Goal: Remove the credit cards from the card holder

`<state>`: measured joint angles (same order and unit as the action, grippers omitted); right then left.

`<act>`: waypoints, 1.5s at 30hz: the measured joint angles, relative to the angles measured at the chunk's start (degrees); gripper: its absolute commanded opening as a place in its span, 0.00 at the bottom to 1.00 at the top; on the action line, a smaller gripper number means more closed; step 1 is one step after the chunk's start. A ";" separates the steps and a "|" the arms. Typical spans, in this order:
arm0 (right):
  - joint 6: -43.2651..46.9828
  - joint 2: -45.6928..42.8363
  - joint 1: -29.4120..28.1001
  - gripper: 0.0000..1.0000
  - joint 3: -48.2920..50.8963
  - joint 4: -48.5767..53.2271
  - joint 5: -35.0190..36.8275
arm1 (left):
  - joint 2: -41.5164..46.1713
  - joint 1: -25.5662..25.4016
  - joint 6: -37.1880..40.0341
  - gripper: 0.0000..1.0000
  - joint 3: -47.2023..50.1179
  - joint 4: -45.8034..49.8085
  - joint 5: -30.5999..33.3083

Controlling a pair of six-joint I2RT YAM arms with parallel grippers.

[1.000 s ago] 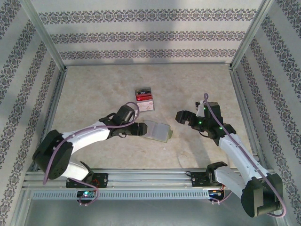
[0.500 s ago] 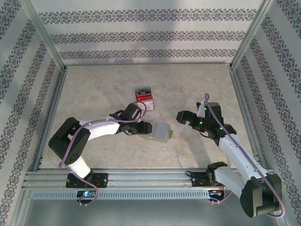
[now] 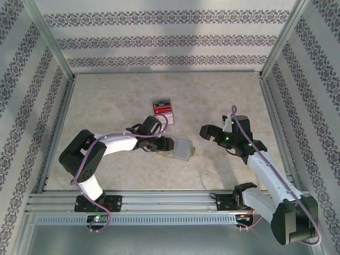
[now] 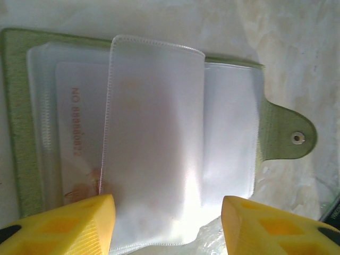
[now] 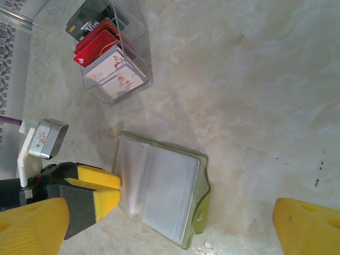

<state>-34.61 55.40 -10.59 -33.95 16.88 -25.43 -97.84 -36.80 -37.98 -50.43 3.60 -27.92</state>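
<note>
The olive-green card holder (image 3: 183, 149) lies open on the table, its pale translucent sleeves facing up (image 4: 159, 122), snap tab (image 4: 289, 138) to one side. A pale card (image 4: 77, 133) with a printed number shows through one sleeve. My left gripper (image 3: 165, 144) is at the holder's left edge, open, and its yellow fingers (image 4: 64, 226) straddle the near end of a raised sleeve without touching it. Red, pinkish and dark credit cards (image 5: 103, 48) stand in a clear box behind the holder. My right gripper (image 3: 204, 132) hovers wide open to the right of the holder (image 5: 164, 194).
The clear box (image 3: 163, 111) holding the cards sits just beyond the left gripper. Patterned walls and metal frame rails (image 3: 58, 127) enclose the marbled table. A few small crumbs (image 5: 207, 247) lie by the holder's tab.
The left arm has reached further right, bringing its gripper onto the holder's left edge, and its jaws have narrowed somewhat. The right arm and the holder have stayed put.
</note>
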 measured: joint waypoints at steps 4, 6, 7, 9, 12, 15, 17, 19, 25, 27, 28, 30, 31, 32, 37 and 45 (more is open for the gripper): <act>0.02 0.48 0.00 0.98 0.00 0.00 -0.02 | -0.96 -0.35 0.04 0.55 -1.18 -0.76 -2.27; 0.00 0.59 0.00 0.98 0.00 0.00 -0.02 | -1.73 -0.79 0.17 0.56 -1.92 -1.40 -3.28; 0.02 0.59 0.00 0.98 0.00 0.00 -0.02 | -1.99 -1.05 0.22 0.55 -2.27 -1.60 -3.61; 0.02 0.59 0.00 0.98 0.00 0.00 -0.02 | -2.34 -1.66 0.24 0.55 -2.91 -2.03 -4.46; 0.02 0.68 0.00 0.98 0.00 0.00 -0.02 | -3.06 -2.67 0.50 0.55 -4.33 -2.69 -5.57; 0.02 0.87 0.00 0.98 0.00 -0.02 -0.02 | -4.33 -3.72 0.94 0.55 -6.43 -3.10 -6.75; 0.02 1.09 0.00 0.98 0.00 0.00 -0.02 | -5.20 -4.35 1.31 0.55 -7.48 -3.32 -7.50; 0.02 1.14 0.00 0.98 0.00 0.00 0.00 | -6.14 -4.92 1.51 0.55 -8.35 -3.43 -8.00; 0.02 1.11 0.74 0.98 0.00 0.00 0.26 | -8.35 -7.15 1.57 0.55 -10.91 -3.76 -9.33; 0.04 1.11 0.83 0.98 0.00 0.00 0.50 | -8.48 -8.24 1.55 0.55 -11.65 -4.13 -9.84; 0.04 1.11 0.98 0.98 0.00 0.00 0.50 | -8.57 -8.63 1.55 0.55 -12.04 -4.22 -9.99; 0.02 1.09 1.29 0.98 0.00 0.00 0.74 | -9.05 -9.75 1.51 0.56 -13.22 -4.63 -10.51; 0.02 1.01 1.49 0.98 0.00 0.02 0.94 | -9.38 -10.19 1.46 0.55 -13.75 -4.92 -10.71; 0.00 0.85 1.51 0.98 0.00 0.02 1.36 | -9.79 -10.73 1.25 0.56 -14.16 -5.46 -10.93; -0.02 -1.40 2.49 0.98 0.00 0.02 3.34 | -11.43 -13.16 -0.11 0.55 -14.84 -7.50 -11.56; 0.07 -2.34 4.39 0.98 0.00 0.90 3.74 | -6.05 -12.48 0.94 0.58 -13.75 -3.96 -7.37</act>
<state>-34.54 53.06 -6.20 -33.95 17.78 -21.69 -103.90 -49.28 -37.04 -64.18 -0.36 -35.29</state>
